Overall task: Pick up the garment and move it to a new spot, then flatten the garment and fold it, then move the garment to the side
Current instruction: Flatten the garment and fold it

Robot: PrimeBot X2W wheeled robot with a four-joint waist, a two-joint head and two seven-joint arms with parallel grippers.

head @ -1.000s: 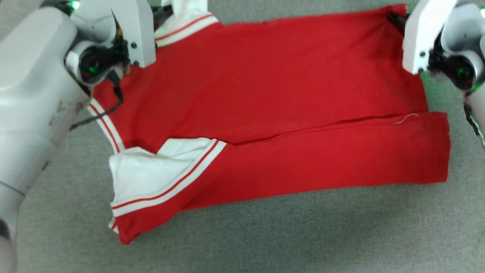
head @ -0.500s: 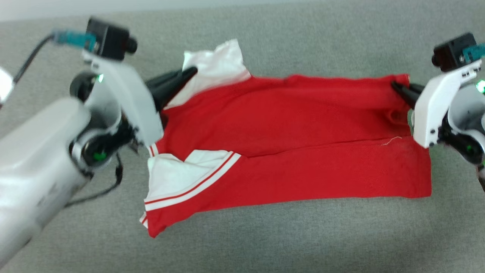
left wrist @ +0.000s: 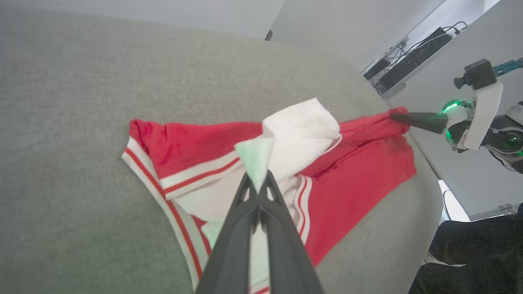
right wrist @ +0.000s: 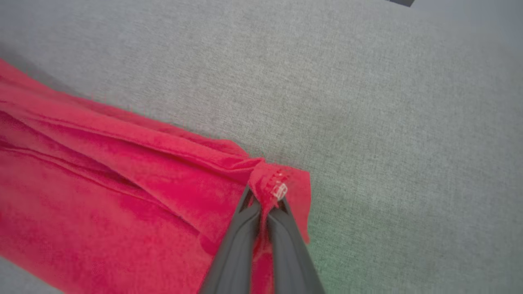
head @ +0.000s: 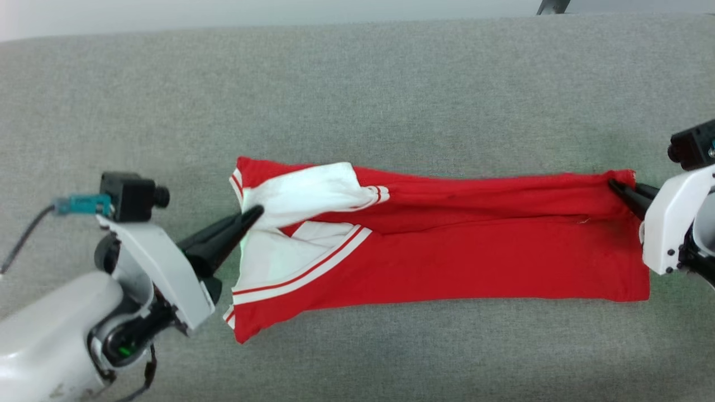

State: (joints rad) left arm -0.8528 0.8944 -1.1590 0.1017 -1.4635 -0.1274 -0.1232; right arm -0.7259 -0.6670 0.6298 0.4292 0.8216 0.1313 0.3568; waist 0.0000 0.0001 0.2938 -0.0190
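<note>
Both shut tight: left gripper [head: 257,211] on the shirt [head: 475,262] by its white sleeve [head: 301,192], right gripper [head: 613,184] on a red corner [right wrist: 297,183] — right wrist view shows a blurry tag [right wrist: 280,190] there.

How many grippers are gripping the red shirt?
2. The left gripper pinches the garment by a white sleeve; the right gripper pinches its far right red corner.

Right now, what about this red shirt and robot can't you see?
- Underside of the shirt, head view: hidden by its own folded layers.
- The arm behind the right hand, head view: cut off by the edge.
- A dark shape, left wrist view's corner: cut off, unidentifiable.
</note>
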